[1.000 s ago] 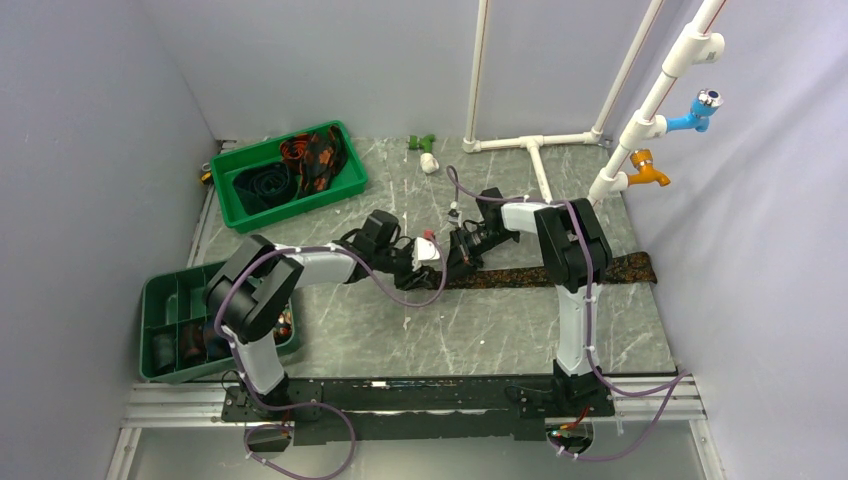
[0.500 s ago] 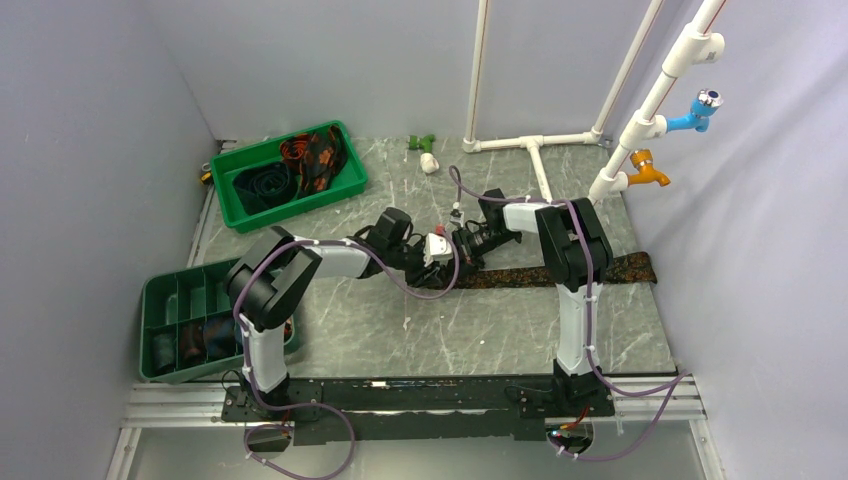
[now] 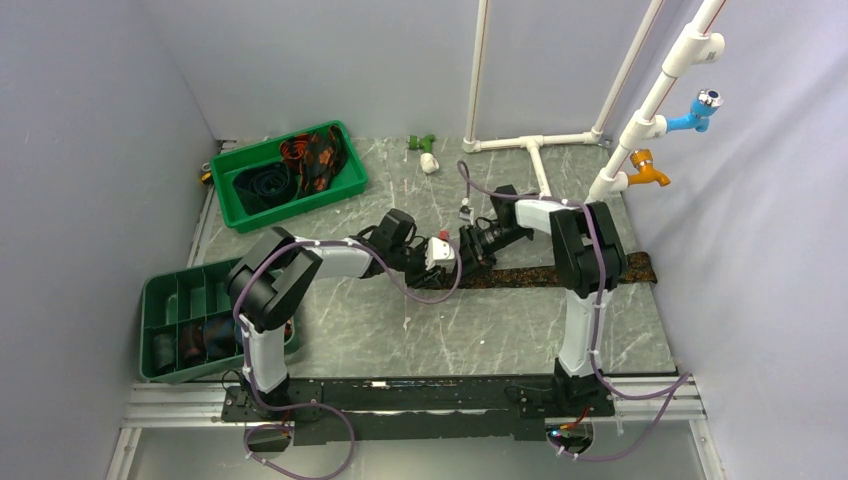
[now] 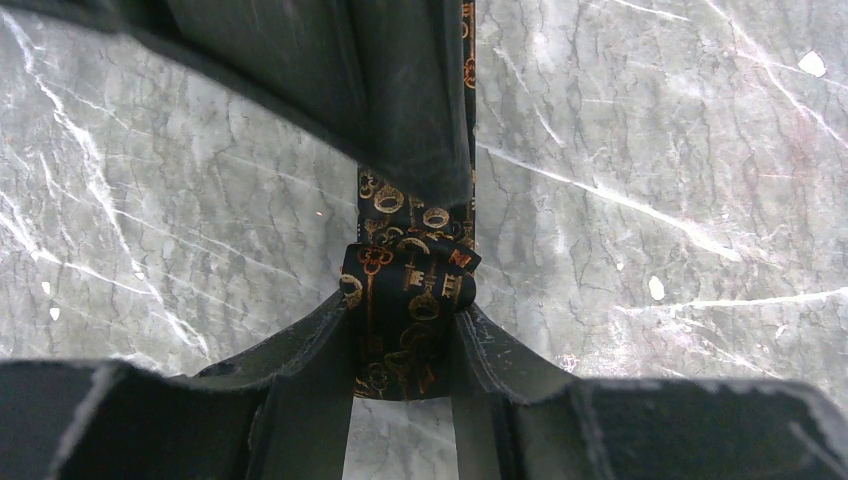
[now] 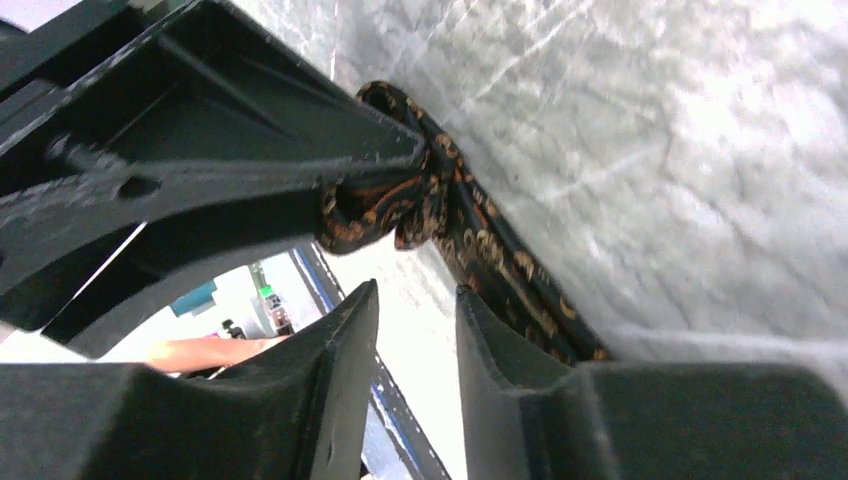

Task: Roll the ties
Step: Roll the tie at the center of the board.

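Overhead, both arms reach in to the middle of the bench [image 3: 480, 330], their wrists almost meeting. The tie [image 3: 570, 271], dark cloth with a gold-orange key print, lies flat across the bench. It runs from near the right edge toward the middle, where its end is wound into a small roll.

The left end effector [image 4: 405, 315] is clenched on that roll. In the left wrist feed I see one finger pressed against each side of the bundle, with the cloth bulging a little above the fingertips. Beyond the roll the flat part of the tie runs away along the bench. A dark part of the right end effector [image 5: 418, 310] lies over it just behind the roll and hides most of the strip's width.

In the right wrist feed that end effector is released. Its fingers stand slightly parted with only the bright bench showing in the gap, and they grasp nothing. The tie passes beside the finger on the right of that feed, not between the two. I cannot tell whether the end effector presses on the cloth or hangs just above it.

At the back left a green tray [image 3: 300, 207] holds loose ties [image 3: 305, 160] in a heap, one with red-orange print and one dark teal. A divided tray [image 3: 148, 330] sits at the near left by the left arm's base, with a few dark things in its compartments.
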Controlling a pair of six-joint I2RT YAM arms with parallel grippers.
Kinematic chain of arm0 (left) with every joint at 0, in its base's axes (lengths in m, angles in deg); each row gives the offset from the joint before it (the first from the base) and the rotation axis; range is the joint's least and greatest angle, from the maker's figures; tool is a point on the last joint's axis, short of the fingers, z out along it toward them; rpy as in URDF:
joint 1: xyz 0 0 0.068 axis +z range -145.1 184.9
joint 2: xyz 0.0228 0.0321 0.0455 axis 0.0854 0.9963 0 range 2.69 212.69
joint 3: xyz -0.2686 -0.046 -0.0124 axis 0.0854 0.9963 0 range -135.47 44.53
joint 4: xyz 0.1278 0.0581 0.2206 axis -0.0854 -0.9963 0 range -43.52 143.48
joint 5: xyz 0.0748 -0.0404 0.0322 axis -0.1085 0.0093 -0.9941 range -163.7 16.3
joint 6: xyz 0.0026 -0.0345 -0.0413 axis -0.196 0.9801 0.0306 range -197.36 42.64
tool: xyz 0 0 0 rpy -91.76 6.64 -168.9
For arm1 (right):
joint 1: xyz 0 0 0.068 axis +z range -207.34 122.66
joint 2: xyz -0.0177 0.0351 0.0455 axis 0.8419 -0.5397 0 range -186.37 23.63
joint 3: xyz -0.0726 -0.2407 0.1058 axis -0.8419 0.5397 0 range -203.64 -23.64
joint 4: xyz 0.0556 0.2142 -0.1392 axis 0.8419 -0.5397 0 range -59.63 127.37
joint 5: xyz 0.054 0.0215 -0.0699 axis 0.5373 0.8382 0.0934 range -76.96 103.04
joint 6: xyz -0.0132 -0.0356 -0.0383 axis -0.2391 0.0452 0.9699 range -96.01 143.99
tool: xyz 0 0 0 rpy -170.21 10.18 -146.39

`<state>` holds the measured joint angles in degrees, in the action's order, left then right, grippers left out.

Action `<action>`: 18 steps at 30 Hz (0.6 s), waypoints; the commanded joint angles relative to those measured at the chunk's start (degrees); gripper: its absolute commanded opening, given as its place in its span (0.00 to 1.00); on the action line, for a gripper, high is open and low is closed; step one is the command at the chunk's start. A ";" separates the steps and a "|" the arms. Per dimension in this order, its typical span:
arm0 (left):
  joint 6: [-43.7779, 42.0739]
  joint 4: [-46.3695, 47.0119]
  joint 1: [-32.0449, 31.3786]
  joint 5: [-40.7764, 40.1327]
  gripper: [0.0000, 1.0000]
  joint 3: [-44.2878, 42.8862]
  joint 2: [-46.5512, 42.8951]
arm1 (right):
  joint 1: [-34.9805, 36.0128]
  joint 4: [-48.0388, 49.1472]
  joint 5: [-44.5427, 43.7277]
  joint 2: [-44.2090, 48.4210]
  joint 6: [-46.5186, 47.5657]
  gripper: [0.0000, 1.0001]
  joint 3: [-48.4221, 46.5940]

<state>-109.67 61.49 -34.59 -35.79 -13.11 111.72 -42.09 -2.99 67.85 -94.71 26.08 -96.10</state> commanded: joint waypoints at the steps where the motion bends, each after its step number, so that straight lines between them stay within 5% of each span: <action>1: -1.44 -9.59 -0.51 -5.56 0.39 -0.28 3.10 | -1.10 -6.00 1.83 5.59 5.10 0.40 0.02; 10: 0.31 -10.37 -1.45 -6.46 0.39 -2.29 4.26 | 1.60 6.56 1.86 3.85 -8.20 0.47 1.85; 18: -0.71 -10.91 -1.66 -6.76 0.40 -2.18 3.98 | 1.63 10.52 0.36 1.64 -10.30 0.32 1.61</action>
<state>-109.41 56.90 -35.59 -37.87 -16.13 112.47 -40.26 3.92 68.81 -92.92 17.69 -94.33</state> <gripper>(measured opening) 0.400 0.377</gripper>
